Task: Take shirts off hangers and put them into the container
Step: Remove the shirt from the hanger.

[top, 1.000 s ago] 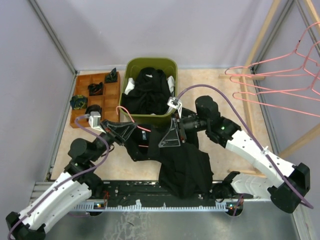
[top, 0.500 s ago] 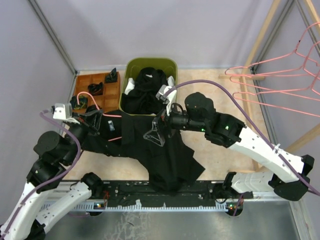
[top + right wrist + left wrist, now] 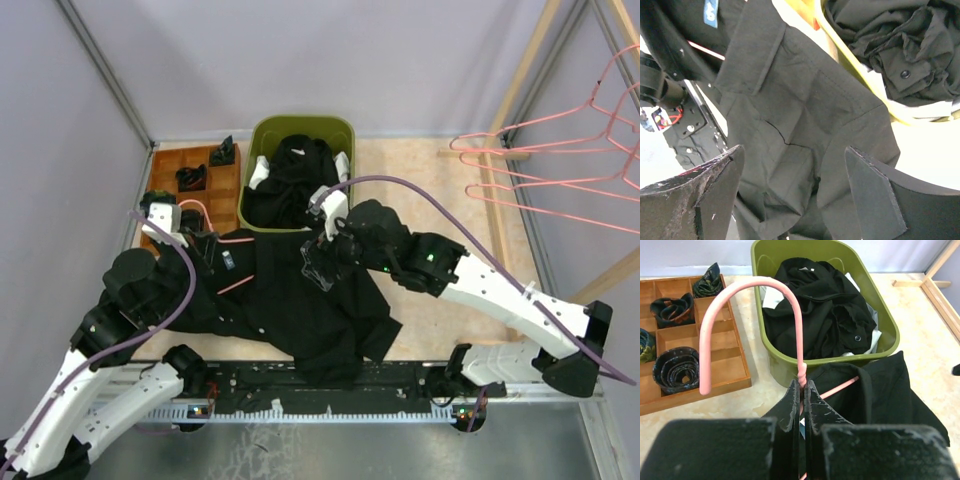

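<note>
The left pincer (image 3: 802,386) is pressed tight together on the twisted neck of a pink hanger (image 3: 752,287), just under its hook, which curls up and over toward the wooden tray (image 3: 735,372). The right pincer (image 3: 792,150) stands wide apart, its two dark fingers (image 3: 705,190) on either side of a fold of cloth below it; nothing is clamped between them.

The black shirt (image 3: 300,310) on that hanger is held up above the table by the left pincer, rumpled, one end touching the near wall of the container (image 3: 345,130) and the other hanging toward the near edge of the table. Thin pink lengths of the hanger show through it near the left pincer (image 3: 205,247). From the right wrist you can see a seamed flap of the shirt (image 3: 790,115) and creases running across it.

The olive-green container (image 3: 785,367) sits at the back, beside the tray. It already holds a heap of black shirts (image 3: 820,315) with a bit of white cloth (image 3: 771,299) showing at the edge.

The left arm (image 3: 130,285) rises from the near-left corner, elbow bent high, wrist pointing toward the container. The right arm (image 3: 480,285) stretches from the near-right corner diagonally across to the middle, and its pincer (image 3: 322,262) hovers over the shirt close to the container's front wall. Empty pink hangers (image 3: 560,135) hang on the wooden rack (image 3: 520,80) at the right.
</note>
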Available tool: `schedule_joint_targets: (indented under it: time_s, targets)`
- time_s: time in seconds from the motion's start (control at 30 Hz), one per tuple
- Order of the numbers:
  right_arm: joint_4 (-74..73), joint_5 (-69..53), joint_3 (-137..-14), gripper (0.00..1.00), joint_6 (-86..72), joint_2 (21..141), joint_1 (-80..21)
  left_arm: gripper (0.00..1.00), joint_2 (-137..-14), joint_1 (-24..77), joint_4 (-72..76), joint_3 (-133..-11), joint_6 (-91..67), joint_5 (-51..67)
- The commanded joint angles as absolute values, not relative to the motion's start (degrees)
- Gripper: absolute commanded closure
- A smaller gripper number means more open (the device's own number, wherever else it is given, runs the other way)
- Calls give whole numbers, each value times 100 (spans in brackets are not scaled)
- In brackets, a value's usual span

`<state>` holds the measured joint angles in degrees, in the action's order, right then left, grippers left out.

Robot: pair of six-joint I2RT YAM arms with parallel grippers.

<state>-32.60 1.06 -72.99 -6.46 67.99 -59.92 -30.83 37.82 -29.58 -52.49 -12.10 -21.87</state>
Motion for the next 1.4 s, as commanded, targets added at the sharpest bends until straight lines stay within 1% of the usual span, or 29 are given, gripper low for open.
schedule_joint_targets:
  time_s: [0.0,0.07,0.1,0.17,0.23,0.3,0.33,0.4,0.47,0.57,0.67,0.77,0.9,0.97,1.07,1.17,1.23,1.3,1.33,1.37]
  targets:
    - [-2903,188,-7084,20,-744,6900,-6034,100,-2941,3762,-2551,-5152,-1059,-1761]
    - [-2837,69,-7093,28,-712,7035,-5973,100,-2827,3762,-2372,-5048,-949,-1472]
    - [-2782,38,-7092,28,-709,7103,-5866,100,-2757,3762,-2309,-5006,-922,-1322]
    - [-2675,-256,-7025,22,-782,7220,-5541,100,-2675,3762,-2225,-4961,-870,-1054]
    - [-2596,-925,-6966,19,-822,7251,-5157,100,-2610,3762,-2175,-4949,-820,-821]
    - [-2498,-1277,-6862,18,-620,7188,-5064,100,-2577,3761,-2179,-4964,-781,-645]
    - [-2397,-1481,-6753,17,-460,7126,-5056,100,-2564,3762,-2180,-4970,-756,-544]
    - [-2280,-1648,-6605,22,-265,7039,-5052,100,-2557,3762,-2179,-4966,-747,-425]
    - [-2373,-1576,-6619,25,-224,7002,-4987,100,-2557,3762,-2197,-4975,-754,-386]
    - [-2419,-1069,-6598,27,-201,6886,-4923,100,-2552,3762,-2245,-4975,-771,-374]
    - [-2500,-760,-6623,27,-127,6737,-4927,100,-2549,3762,-2241,-4965,-766,-383]
    - [-2505,-970,-6529,20,40,6637,-4924,100,-2540,3757,-2246,-4980,-758,-370]
    - [-2553,-913,-6402,3,272,6692,-4914,100,-2568,3762,-2212,-4977,-715,-312]
    - [-2554,-795,-6405,1,316,6725,-4911,100,-2615,3762,-2244,-4980,-692,-349]
    - [-2575,-1105,-6405,1,442,6796,-4870,100,-2764,3762,-2392,-5048,-628,-265]
    - [-2716,-1605,-6415,18,541,6960,-4774,100,-2820,3762,-2371,-5078,-620,-150]
    - [-2941,-1748,-6483,37,507,7065,-4681,100,-2821,3762,-2369,-5089,-635,-225]
    - [-2956,-1788,-6402,51,436,7051,-4647,100,-2816,3762,-2421,-5097,-663,-343]
    - [-2913,-1740,-6321,55,398,7004,-4629,100,-2799,3762,-2425,-5093,-661,-382]
    - [-2871,-1645,-6246,55,362,6927,-4616,100,-2777,3762,-2421,-5089,-664,-416]
